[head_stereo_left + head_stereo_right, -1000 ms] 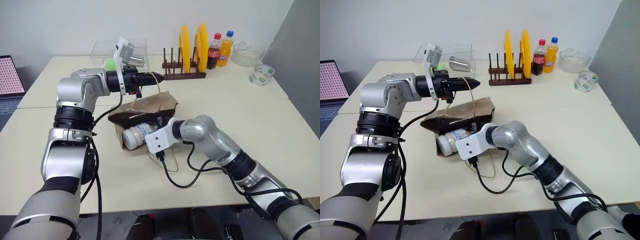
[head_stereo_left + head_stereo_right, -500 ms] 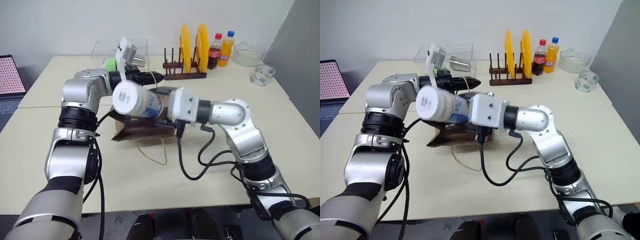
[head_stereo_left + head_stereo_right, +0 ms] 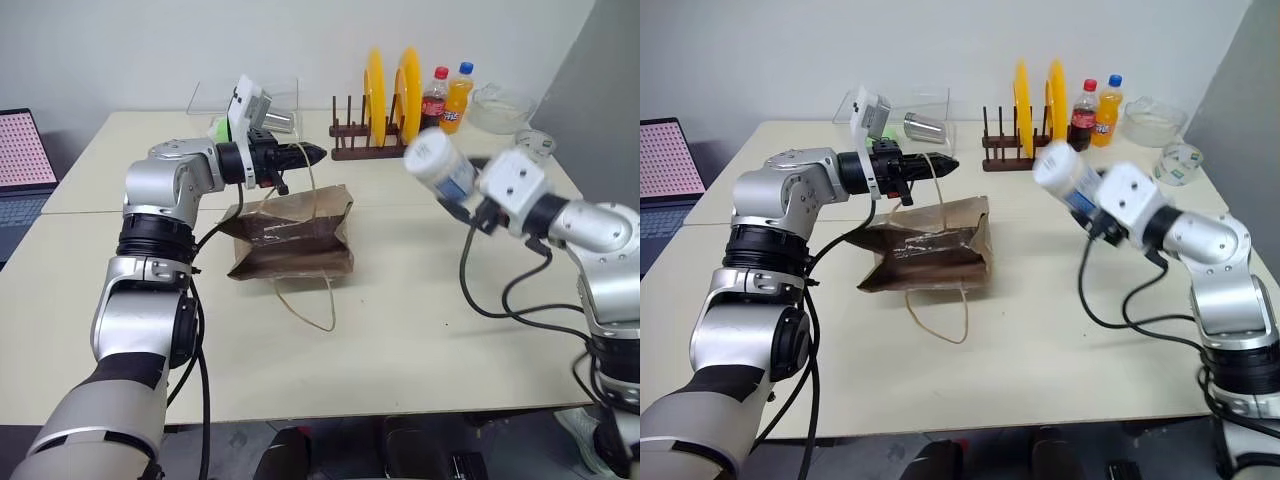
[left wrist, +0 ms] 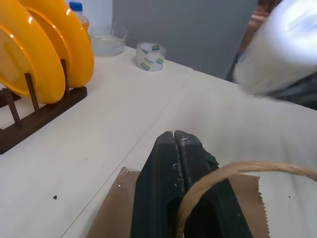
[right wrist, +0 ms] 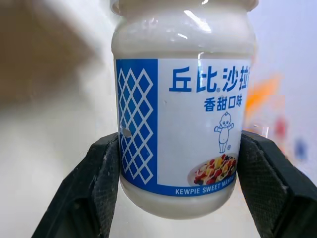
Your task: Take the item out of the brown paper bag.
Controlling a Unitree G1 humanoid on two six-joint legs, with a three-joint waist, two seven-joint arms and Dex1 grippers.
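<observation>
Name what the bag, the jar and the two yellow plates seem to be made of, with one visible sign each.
brown paper bag: matte kraft paper; it creases, with a cord handle.
jar: glossy, with highlights and a printed paper-like label; glass or plastic is unclear.
yellow plates: smooth and glossy; plastic or glazed ceramic.

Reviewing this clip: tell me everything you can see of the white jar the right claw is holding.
The white jar is a small rounded container, glossy like glass or plastic, filled with something creamy white. Its label has a blue diamond-patterned band, blue Chinese characters, a small doll figure, a food picture and the words "Kewpie Sweet". The right claw clamps it by its lower body, one black finger on each side. It is held in the air, tilted, above the table, well clear of the brown paper bag.
</observation>
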